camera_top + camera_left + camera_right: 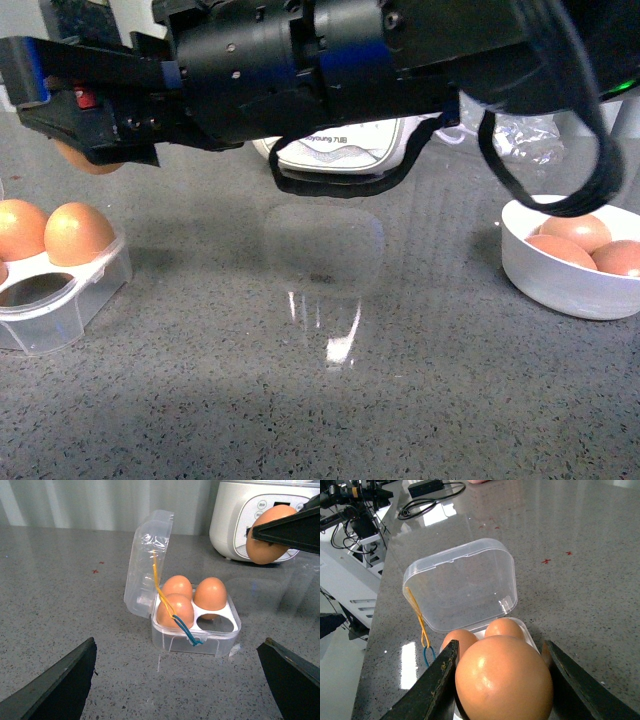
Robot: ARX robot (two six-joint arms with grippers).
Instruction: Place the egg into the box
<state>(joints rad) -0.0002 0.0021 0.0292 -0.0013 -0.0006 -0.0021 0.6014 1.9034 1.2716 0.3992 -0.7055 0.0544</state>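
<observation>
Above the clear plastic egg carton (195,641): right gripper (499,650) clamps a smooth orange-brown egg (504,680).
The 1 empty cup (216,624) lies below, nearer the robot.

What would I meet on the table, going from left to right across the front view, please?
the box → the white cooker → the white bowl

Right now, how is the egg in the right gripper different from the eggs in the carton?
The held egg hangs above the counter; the three boxed eggs sit in the carton's cups. The held egg is clamped by the right gripper; no gripper touches the boxed eggs. All are smooth and brown.
</observation>
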